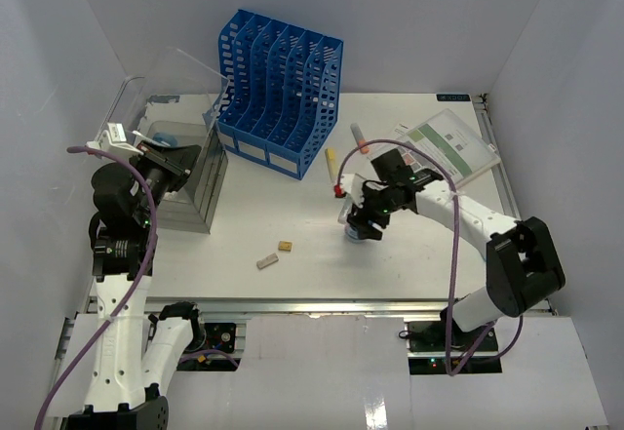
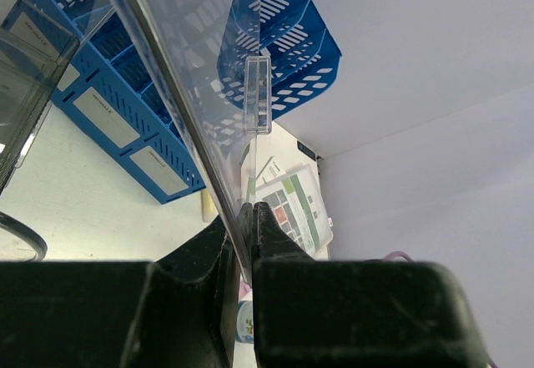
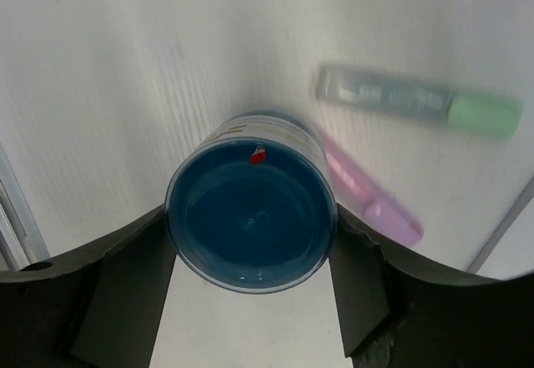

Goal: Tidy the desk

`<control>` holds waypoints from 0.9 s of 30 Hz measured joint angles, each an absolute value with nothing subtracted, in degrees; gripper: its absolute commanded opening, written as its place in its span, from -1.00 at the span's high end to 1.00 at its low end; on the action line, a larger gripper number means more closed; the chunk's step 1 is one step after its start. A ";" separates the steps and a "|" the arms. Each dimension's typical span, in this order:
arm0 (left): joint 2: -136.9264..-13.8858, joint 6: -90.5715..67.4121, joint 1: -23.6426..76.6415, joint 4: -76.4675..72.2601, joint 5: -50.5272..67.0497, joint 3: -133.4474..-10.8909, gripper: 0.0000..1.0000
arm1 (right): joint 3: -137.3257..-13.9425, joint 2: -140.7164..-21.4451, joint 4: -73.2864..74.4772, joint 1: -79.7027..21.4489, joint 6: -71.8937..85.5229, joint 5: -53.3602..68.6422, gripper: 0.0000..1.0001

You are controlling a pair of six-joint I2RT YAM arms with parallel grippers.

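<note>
The desk spreads white beneath both arms. The left arm is folded upright at the desk's left edge, and the left gripper is pinched narrow on a raised clear lid. The right arm reaches to mid-desk with its wrist turned down. The right gripper straddles a blue-capped jar, pads apparently touching both sides. The jar partly hides a pink highlighter, and a green-capped marker is blurred.

Top view: the right hand covers most of the blue-lidded jar; two pieces on the table are too small to identify. Right wrist view: the green-capped marker is blurred, the pink highlighter partly hidden behind the jar. Left wrist view: the clear lid is cut off at the top edge.
</note>
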State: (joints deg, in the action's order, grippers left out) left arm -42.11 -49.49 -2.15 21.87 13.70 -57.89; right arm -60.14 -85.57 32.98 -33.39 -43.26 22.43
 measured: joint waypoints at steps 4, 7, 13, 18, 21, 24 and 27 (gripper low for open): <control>-42.11 -50.15 -2.15 21.95 13.85 -58.35 0.70 | -73.00 -89.46 30.03 -41.62 -45.37 21.14 0.85; -42.17 -50.75 -2.19 22.21 13.93 -59.01 0.71 | -81.12 -93.30 23.48 -45.25 -46.50 19.95 0.85; -42.15 -52.48 -2.20 22.11 14.04 -59.51 0.71 | -82.76 -97.94 3.79 -54.77 -48.30 15.70 0.85; -42.15 -53.52 -2.20 21.86 14.03 -59.62 0.71 | -78.92 -103.41 -17.01 -60.83 -49.00 14.33 0.85; -42.15 -54.12 -2.20 21.78 14.02 -59.66 0.71 | -78.26 -108.20 -29.27 -62.06 -49.28 12.68 0.85; -42.15 -54.55 -2.20 21.56 14.04 -59.66 0.71 | -79.17 -113.33 -38.74 -62.34 -49.13 10.18 0.85; -42.14 -54.91 -2.20 21.35 14.05 -59.64 0.71 | -82.23 -118.34 -43.07 -62.34 -48.41 7.99 0.85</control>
State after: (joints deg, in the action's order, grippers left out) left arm -42.14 -54.91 -2.20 21.35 14.05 -59.64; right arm -82.23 -118.34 -43.07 -62.34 -48.41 7.99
